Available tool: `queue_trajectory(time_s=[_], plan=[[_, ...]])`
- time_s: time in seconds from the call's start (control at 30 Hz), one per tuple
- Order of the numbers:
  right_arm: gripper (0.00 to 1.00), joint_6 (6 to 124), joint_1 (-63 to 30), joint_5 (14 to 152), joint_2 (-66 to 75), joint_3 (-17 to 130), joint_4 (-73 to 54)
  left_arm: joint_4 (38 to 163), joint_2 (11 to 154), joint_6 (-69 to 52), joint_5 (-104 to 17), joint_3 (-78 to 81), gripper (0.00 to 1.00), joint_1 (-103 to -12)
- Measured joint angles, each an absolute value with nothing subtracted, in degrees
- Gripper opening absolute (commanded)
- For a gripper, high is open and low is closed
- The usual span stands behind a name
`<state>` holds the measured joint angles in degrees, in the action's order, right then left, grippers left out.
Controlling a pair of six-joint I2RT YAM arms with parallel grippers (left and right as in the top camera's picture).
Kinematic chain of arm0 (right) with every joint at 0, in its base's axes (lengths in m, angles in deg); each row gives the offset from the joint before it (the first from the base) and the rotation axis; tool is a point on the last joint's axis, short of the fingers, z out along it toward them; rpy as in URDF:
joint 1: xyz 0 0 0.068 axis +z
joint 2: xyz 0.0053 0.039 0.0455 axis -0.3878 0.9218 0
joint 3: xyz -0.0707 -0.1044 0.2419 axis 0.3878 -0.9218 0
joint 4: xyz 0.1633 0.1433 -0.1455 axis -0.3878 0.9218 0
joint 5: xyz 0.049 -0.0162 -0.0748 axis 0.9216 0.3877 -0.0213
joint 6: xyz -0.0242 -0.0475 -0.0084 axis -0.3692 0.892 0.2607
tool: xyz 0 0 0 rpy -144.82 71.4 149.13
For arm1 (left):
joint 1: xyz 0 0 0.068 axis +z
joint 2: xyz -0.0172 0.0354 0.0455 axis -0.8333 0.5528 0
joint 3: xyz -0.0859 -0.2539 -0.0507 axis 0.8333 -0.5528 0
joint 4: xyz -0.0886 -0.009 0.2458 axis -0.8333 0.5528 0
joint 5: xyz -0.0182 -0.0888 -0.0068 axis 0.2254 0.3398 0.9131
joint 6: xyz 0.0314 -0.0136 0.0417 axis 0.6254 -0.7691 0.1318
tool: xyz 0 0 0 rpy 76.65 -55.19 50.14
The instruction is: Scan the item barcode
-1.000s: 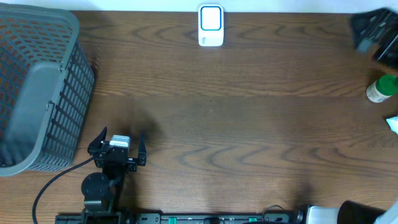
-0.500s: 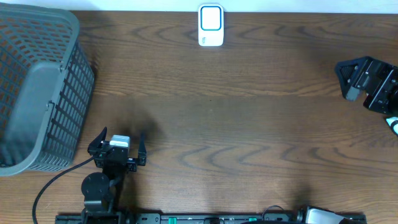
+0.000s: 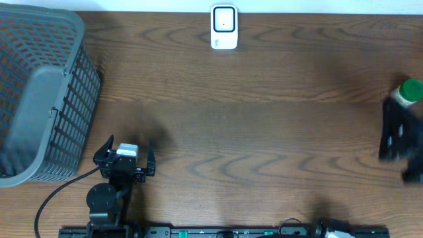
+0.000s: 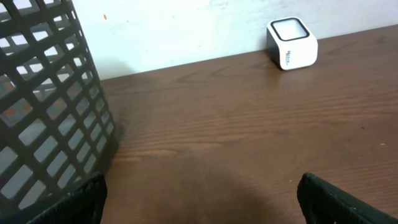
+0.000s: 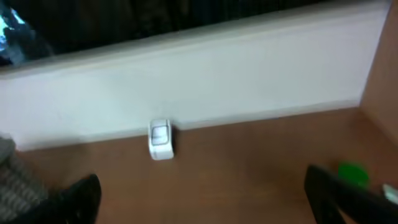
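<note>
Left end effector (image 3: 129, 144) and right end effector (image 3: 398, 140) stand open, empty; a hasty right approach could topple the green-capped bottle (image 3: 408, 92) at right edge.

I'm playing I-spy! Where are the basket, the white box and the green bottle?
basket (image 3: 76, 112), overhead view, on its mesh side wall.
white box (image 3: 224, 27), overhead view, on its top face.
green bottle (image 3: 411, 90), overhead view, on its green cap.

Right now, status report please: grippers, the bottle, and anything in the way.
Left gripper open, empty; right gripper open, empty. Bottle on table beside right gripper, not gripped. Nothing between it and scanner; basket far left.
</note>
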<state>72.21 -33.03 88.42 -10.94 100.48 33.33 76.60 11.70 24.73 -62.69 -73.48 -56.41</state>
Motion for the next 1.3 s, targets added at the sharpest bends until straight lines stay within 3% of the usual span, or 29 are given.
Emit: queue_trajectory(time_s=[0.33, 0.73, 1.07, 1.3], plan=[[0.99, 72.7, -27.4, 85.3, -37.6, 58.0, 0.9, 76.6, 11.7, 24.7, -62.6, -73.5, 0.98, -56.4], [0.99, 72.3, -26.2, 85.1, -51.4, 17.6, -38.8, 76.6, 11.7, 24.7, -62.4, -73.5, 0.98, -56.4], [0.99, 72.2, -23.9, 82.7, -64.7, 0.8, -46.5, 76.6, 11.7, 24.7, -62.5, -73.5, 0.98, -56.5], [0.99, 72.3, -21.8, 79.5, -65.7, -4.8, -46.8, 76.6, 11.7, 24.7, -62.5, -73.5, 0.98, -56.5]])
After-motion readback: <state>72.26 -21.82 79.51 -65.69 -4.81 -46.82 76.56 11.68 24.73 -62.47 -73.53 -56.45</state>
